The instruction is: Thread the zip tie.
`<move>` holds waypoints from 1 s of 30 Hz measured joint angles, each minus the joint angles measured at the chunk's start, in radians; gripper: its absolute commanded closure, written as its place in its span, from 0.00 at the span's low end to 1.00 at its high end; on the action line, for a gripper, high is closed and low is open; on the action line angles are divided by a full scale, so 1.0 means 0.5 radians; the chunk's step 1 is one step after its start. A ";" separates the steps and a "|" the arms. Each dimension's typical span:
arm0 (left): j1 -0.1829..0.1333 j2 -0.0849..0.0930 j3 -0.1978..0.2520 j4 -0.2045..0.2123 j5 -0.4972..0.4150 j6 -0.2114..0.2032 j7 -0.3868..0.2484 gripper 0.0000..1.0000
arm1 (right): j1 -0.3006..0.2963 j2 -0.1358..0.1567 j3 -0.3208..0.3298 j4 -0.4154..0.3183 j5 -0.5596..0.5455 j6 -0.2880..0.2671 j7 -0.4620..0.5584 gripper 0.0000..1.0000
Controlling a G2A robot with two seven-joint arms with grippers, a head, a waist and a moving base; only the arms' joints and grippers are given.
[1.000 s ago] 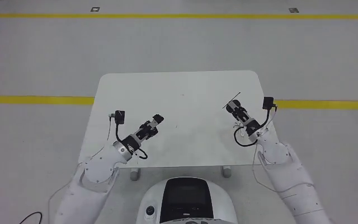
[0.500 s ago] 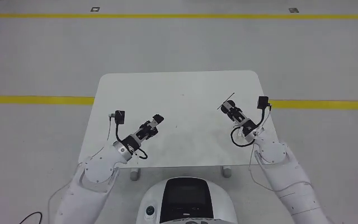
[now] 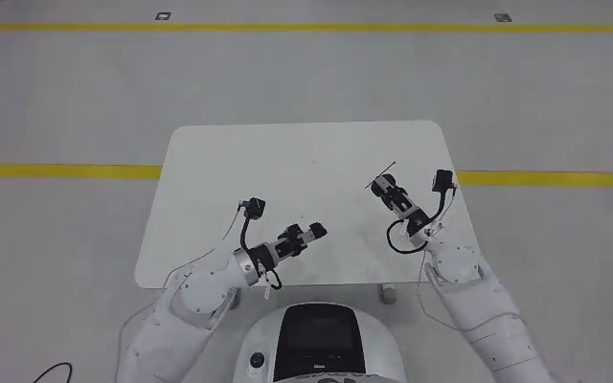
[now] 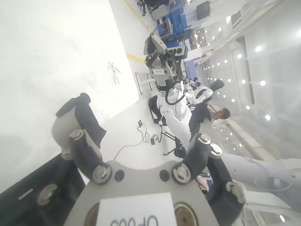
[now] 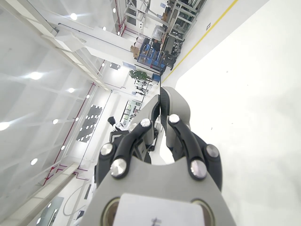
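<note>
R end effector (image 5: 161,99) is clamped on the zip tie (image 5: 160,81). The thin black strip is pinched edge-on btwn the pads, w/ its free end sticking out past the tips toward the far side. It hangs over the right half of the desk (image 3: 287,163), the tie apparently clear of the surface. L end effector (image 3: 313,231) is spread wide w/ nothing in it, over the near middle of the desk. It points right toward the other arm, & the two are well apart.

Step in hand, as I read it: close the gap so L can take the tie's free end, then bend it round & feed tail into head. Can't tell which end is the head; too small.

To do it well:
- Keep R's pinch firm & wrist steady so the strip doesn't swivel.
- Bring L in along the strip's line, not across it, w/ the pads flat to the strip's broad faces.
- Grip near the tip, leaving enough tail free to enter the slot.
- Go slow at contact. The strip is springy & prob flicks away if nudged.
</note>
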 measured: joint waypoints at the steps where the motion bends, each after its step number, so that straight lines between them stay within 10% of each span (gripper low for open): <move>1: -0.017 -0.003 0.028 0.014 0.001 -0.002 0.003 0.00 | 0.006 -0.005 -0.015 0.013 0.002 0.000 -0.009 1.00; 19: -0.125 -0.032 0.208 0.102 -0.105 -0.071 0.073 0.00 | 0.056 -0.053 -0.133 0.091 -0.001 0.000 -0.075 1.00; 30: -0.320 -0.080 0.444 0.251 -0.197 -0.178 0.086 0.00 | 0.090 -0.104 -0.229 0.140 0.107 0.000 -0.131 1.00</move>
